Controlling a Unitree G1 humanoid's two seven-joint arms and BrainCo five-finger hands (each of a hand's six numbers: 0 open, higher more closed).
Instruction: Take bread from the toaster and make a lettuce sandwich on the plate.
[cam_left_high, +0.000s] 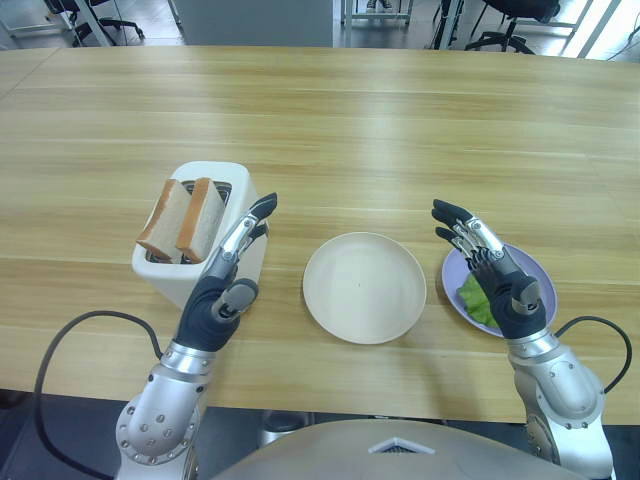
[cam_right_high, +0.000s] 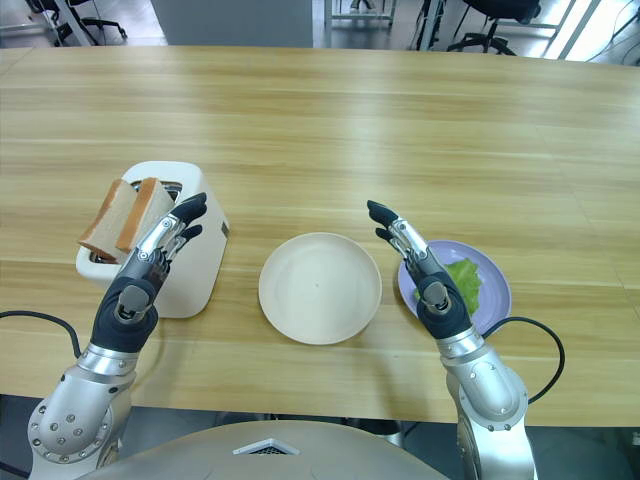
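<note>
Presently on bench (cam_left_high: 400, 120): toaster, two bread slices, two plates, lettuce, two hands.
Landmark: cream plate (cam_left_high: 364, 287), round, bare, near the bench's front edge; all places below are given from it.
Toaster (cam_left_high: 158, 278): white, to the left of the cream plate, a narrow strip of bench between them. Its slots run front to back.
Bread slices (cam_left_high: 165, 215) (cam_left_high: 200, 220): two, side by side, on edge in the toaster's slots and sticking up well above its top. Long axis front to back, along the slots. Broad faces turned toward the cream plate and away from it.
Purple plate (cam_left_high: 535, 268): smaller, just right of the cream plate, rims close but apart.
Lettuce (cam_right_high: 462, 280): green leaf lying on the purple plate, partly behind the right hand.
Left hand (cam_left_high: 225, 280): between toaster and cream plate, raised above the toaster's height, clear of it. Fingers straight and spread wide, holding nothing, tips pointing to the far side of the bench.
Right hand (cam_left_high: 495, 270): right of the cream plate, over the purple plate's near-left part. Fingers stretched out, holding nothing, tips pointing far and slightly toward the cream plate.
Cables (cam_left_high: 60, 350): black, looping beside each forearm at the bench's front edge.
</note>
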